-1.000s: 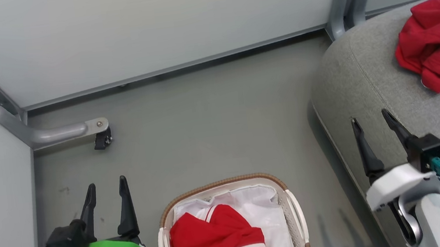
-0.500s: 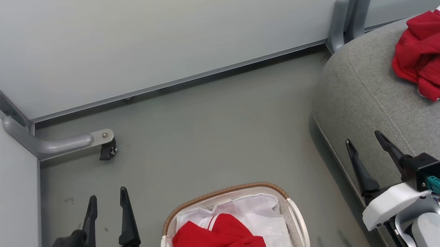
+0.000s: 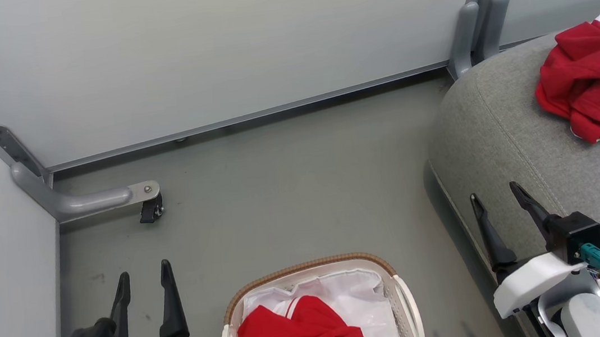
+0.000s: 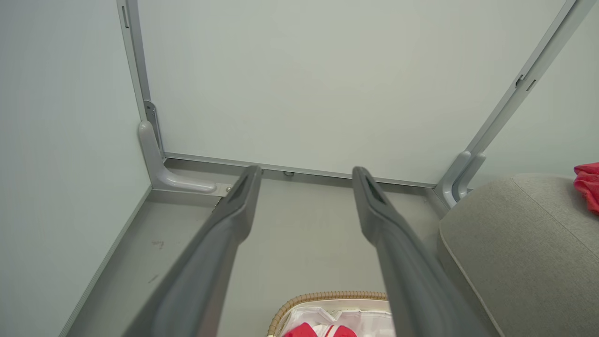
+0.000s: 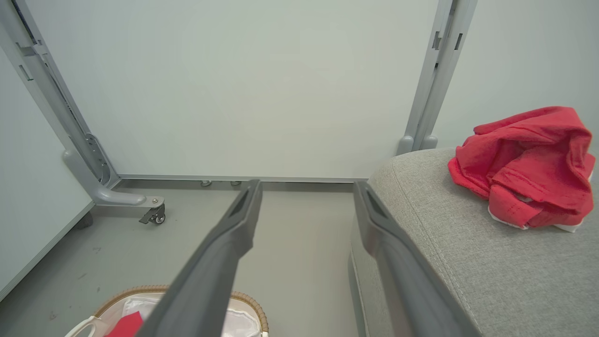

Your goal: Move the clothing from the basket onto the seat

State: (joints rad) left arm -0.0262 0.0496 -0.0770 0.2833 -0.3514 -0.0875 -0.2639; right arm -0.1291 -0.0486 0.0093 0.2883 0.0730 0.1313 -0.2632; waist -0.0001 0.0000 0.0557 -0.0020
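Red jersey (image 3: 299, 335) bunched in basket (image 3: 305, 264), right of left gripper (image 3: 142, 274), left of right gripper (image 3: 495, 194). Second red garment (image 3: 592, 81) on seat (image 3: 499, 129), ahead-right of right gripper. Both spread wide, empty. Best to pinch the topmost red fold, clear of white liner (image 3: 360, 297). Since a second ago: head view shifted downward, likely camera motion; garments unmoved.

No legible text, labels or numbers

Pale grey panel walls (image 3: 235, 46) in grey metal frames (image 3: 467, 36) meet a plain grey floor (image 3: 290, 181), where a frame foot (image 3: 95, 202) carries a small black caster (image 3: 151, 211).
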